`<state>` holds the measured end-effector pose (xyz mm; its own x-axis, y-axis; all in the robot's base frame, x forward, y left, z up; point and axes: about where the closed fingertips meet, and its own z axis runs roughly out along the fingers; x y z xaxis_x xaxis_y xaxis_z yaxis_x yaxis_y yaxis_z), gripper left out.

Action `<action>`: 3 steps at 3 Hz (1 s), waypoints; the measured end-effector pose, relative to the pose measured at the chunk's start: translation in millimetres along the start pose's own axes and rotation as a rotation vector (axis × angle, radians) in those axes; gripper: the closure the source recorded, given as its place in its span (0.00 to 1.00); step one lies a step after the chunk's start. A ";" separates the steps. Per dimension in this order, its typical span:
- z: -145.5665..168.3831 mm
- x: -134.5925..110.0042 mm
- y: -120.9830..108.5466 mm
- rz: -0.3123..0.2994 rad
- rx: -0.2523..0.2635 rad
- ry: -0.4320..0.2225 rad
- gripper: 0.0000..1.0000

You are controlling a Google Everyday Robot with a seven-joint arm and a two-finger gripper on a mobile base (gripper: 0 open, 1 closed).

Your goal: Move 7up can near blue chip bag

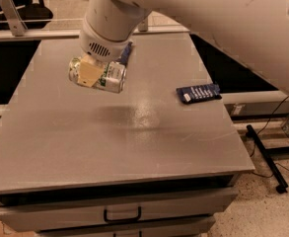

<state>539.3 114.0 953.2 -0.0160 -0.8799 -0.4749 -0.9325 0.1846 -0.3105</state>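
Note:
My gripper (97,74) hangs from the big white arm over the left middle of the grey table (134,147). It is shut on the 7up can (113,77), a silver can with green marks held on its side above the tabletop. A tan finger pad (90,72) covers the can's middle. Just behind the wrist a sliver of dark navy blue (126,53) shows, which looks like the blue chip bag. The arm hides most of it.
A small narrow dark-blue packet with white stripes (199,93) lies near the table's right edge. A drawer with a black handle (122,214) sits below the front edge. A black stand leg (266,157) lies on the floor at the right.

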 end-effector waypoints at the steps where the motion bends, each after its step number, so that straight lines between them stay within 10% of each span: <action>1: -8.2 2.6 -25.0 -0.036 0.069 -0.021 1.00; 3: 8.9 22.0 -111.5 -0.138 0.156 -0.047 1.00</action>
<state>646.1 77.9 970.0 0.1282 -0.8807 -0.4561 -0.8573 0.1328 -0.4974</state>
